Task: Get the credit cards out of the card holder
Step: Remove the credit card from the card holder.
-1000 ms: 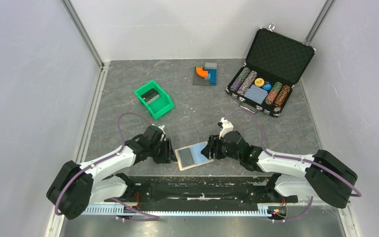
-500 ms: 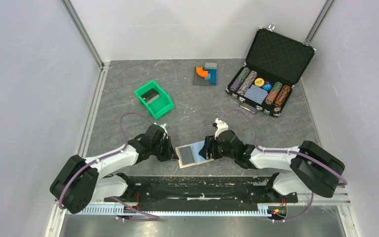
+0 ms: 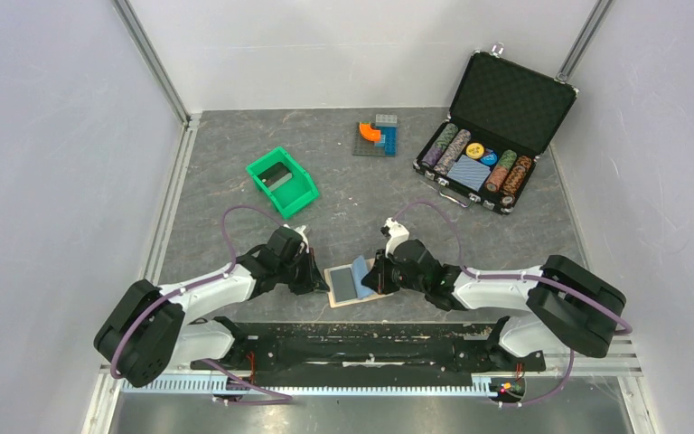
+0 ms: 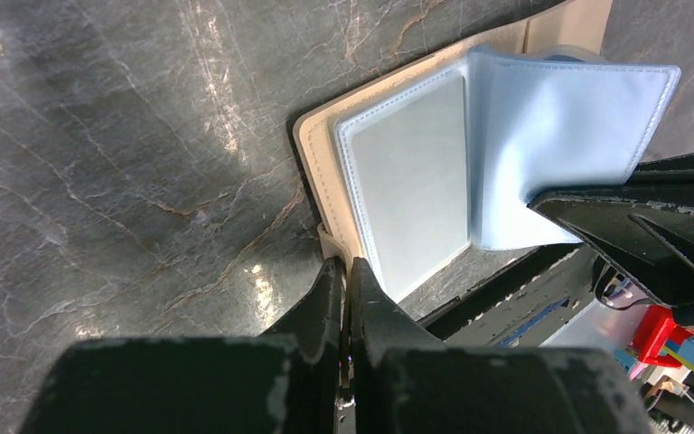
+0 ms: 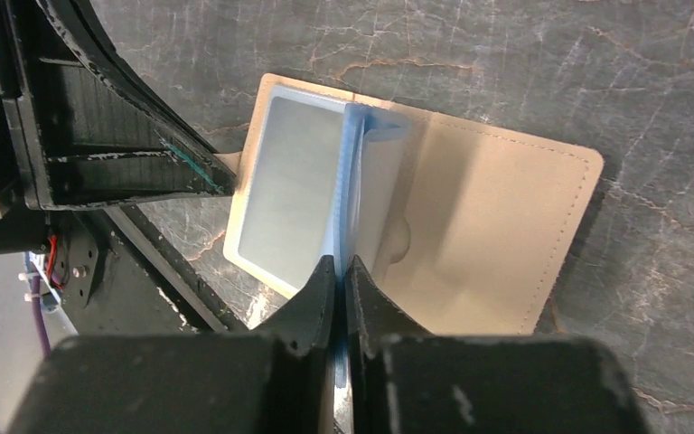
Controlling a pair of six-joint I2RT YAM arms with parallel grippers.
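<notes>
The card holder [image 3: 334, 298] lies spread open near the table's front edge, between both arms. Its tan edge [image 4: 312, 172] frames a light blue pocket, and a grey credit card [image 4: 411, 172] shows through it. My left gripper [image 4: 344, 264] is shut on the little tan strap tab at the holder's left edge. My right gripper [image 5: 342, 262] is shut on a light blue pocket flap [image 5: 366, 190], which stands lifted off the tan inner side [image 5: 497, 235]. Seen from above, the left gripper [image 3: 319, 282] and the right gripper [image 3: 373, 278] flank the holder.
A green bin [image 3: 282, 181] stands behind the left arm. An open black chip case [image 3: 492, 127] with chips and a blue deck sits at the back right. Coloured blocks [image 3: 378, 136] lie at the back middle. The black base rail [image 3: 361, 334] runs just below the holder.
Both grippers have closed, the left on the strap tab and the right on the blue flap. The right gripper moved left and raised the flap, which lay flat before.
</notes>
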